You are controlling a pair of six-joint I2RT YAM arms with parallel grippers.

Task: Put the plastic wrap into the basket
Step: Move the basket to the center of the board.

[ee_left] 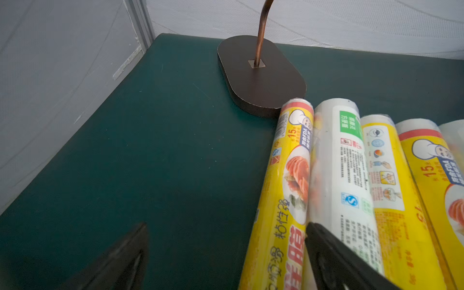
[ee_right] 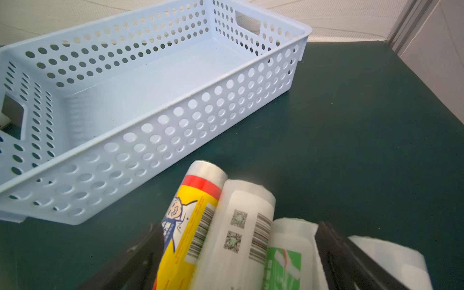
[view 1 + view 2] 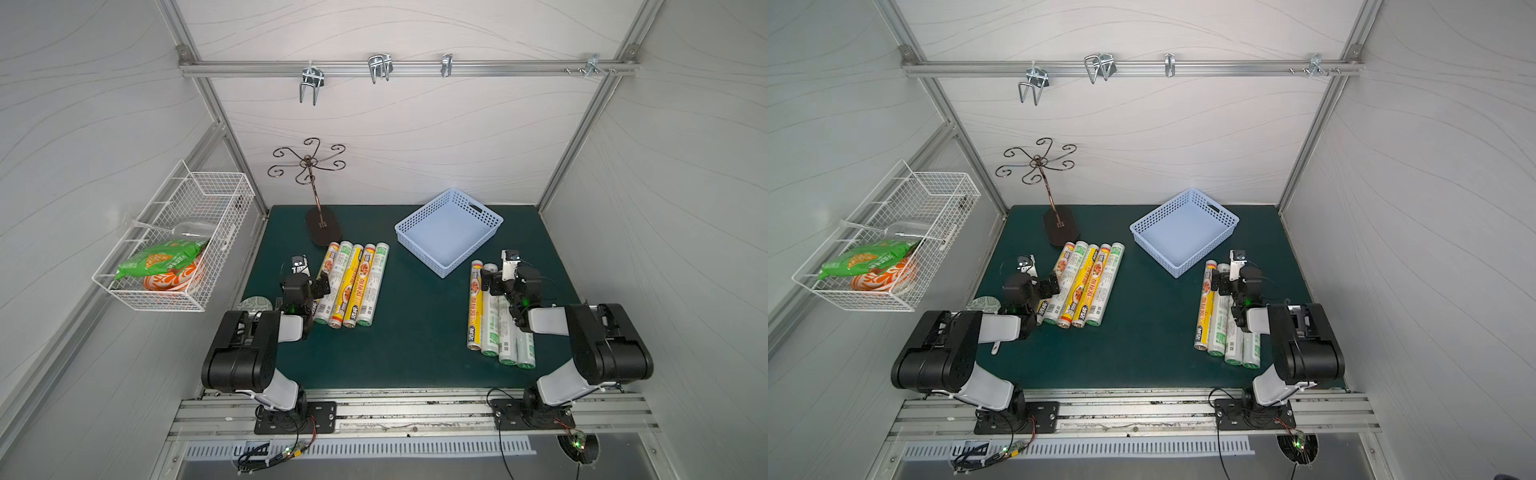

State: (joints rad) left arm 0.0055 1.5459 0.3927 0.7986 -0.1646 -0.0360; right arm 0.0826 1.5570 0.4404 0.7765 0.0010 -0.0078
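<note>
Our left jaws are hanging wide over the outermost of five slim yellow-and-white plastic wrap rolls (image 3: 353, 284); our right jaws are gaping over four more rolls (image 3: 492, 320) beside the light-blue perforated basket (image 3: 417, 249).

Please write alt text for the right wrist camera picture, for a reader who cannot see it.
An open right gripper hangs over the ends of four rolls of plastic wrap, one yellow and three white, lying side by side on a dark green table. Beyond them stands an empty light-blue basket with perforated sides.
</note>
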